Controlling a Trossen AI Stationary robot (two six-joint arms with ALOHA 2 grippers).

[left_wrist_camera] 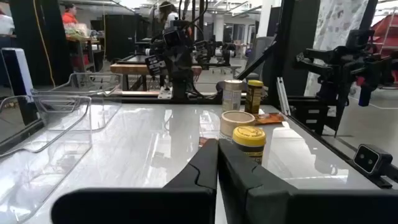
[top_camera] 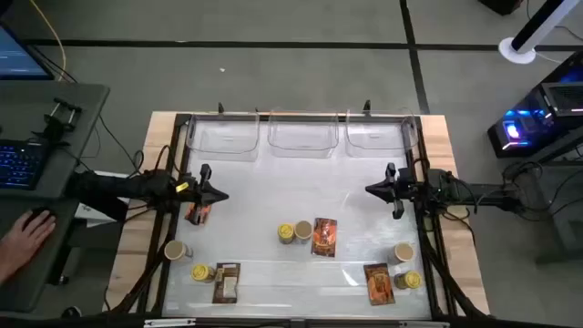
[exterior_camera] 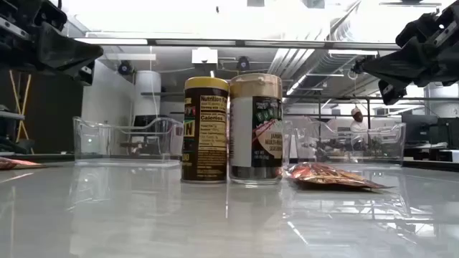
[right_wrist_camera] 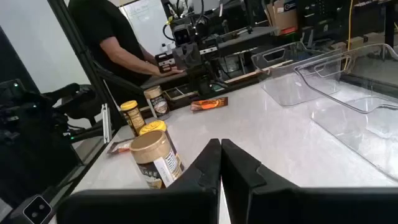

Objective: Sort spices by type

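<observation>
Both grippers hang shut above the table, touching nothing. My left gripper [top_camera: 221,195] [left_wrist_camera: 217,146] is at mid-left, just above a red-orange packet [top_camera: 198,213]. My right gripper [top_camera: 371,190] [right_wrist_camera: 221,146] is at mid-right. A yellow-lidded jar [top_camera: 285,232] [exterior_camera: 206,129] and a tan-lidded jar [top_camera: 302,231] [exterior_camera: 255,129] stand upright side by side at centre, beside a flat packet [top_camera: 324,237] [exterior_camera: 330,176]. Near left stand a tan-lidded jar [top_camera: 176,250] and a yellow-lidded jar [top_camera: 200,271], with a packet [top_camera: 226,281] lying flat. Near right are a tan-lidded jar [top_camera: 404,252], a yellow-lidded jar [top_camera: 409,280] and a packet [top_camera: 378,283].
Three clear plastic bins [top_camera: 223,138] [top_camera: 302,137] [top_camera: 378,137] stand in a row along the table's far edge. A person's hand [top_camera: 27,232] rests on the desk left of the table. Open tabletop lies between the two grippers and the bins.
</observation>
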